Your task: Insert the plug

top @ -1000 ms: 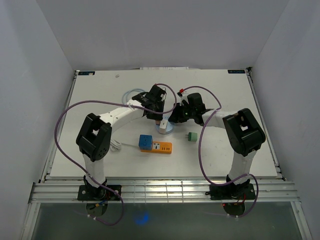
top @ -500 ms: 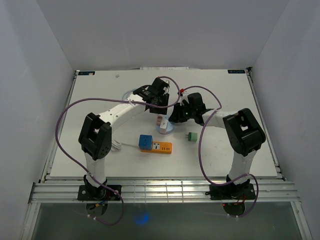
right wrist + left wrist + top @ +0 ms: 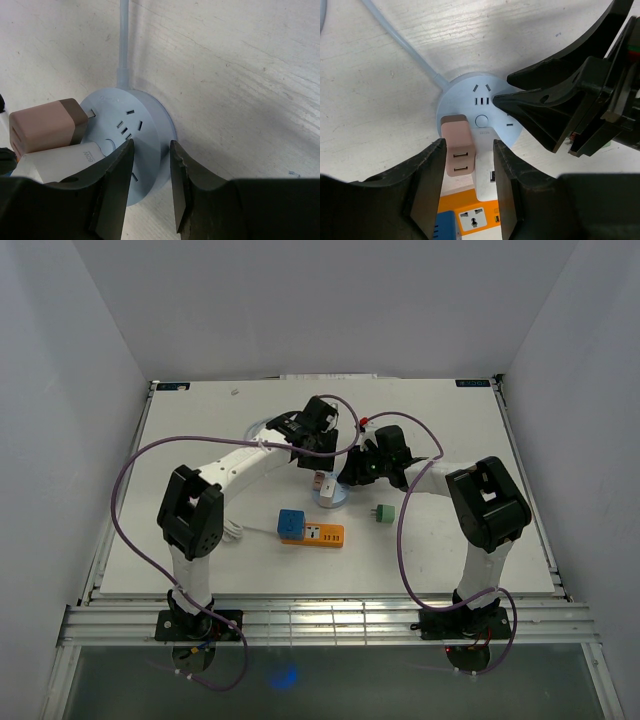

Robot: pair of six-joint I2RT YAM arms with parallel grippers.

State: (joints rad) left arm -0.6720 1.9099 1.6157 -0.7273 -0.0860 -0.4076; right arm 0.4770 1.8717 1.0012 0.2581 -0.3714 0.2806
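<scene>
Dusty pink with a brown band at its base, the plug [image 3: 457,147] stands in the far-left part of the round pale-blue socket hub [image 3: 470,92], which lies near the middle of the table [image 3: 200,410]. The left gripper [image 3: 469,160] hovers over it with its jaws apart: 1 finger lies close along the plug's left face, the other stands clear of its right face, and nothing is held. The right gripper [image 3: 151,165] reaches in from the right with its jaws partly closed about the hub's right rim. Whether it squeezes the rim or only rests there cannot be told. In the right wrist view a short dark stretch of prong shows between plug and hub, so the plug may not be fully home. I judge the insertion nearly done. To finish well, the left arm should press straight down on the plug's top if any prong remains bare, then lift away along the plug's own axis so neither finger drags it sideways. The right arm is best kept bracing the hub meanwhile. A white adapter [image 3: 60,160] sits in the hub just beside the plug, leaving little room on that side. The tabletop is matt white with a faint grain, walled by plain pale panels on 3 sides. Nearer lie an orange power strip [image 3: 322,534] with a blue cube [image 3: 291,523] touching its left end, and a small green plug [image 3: 385,513] to the right.
</scene>
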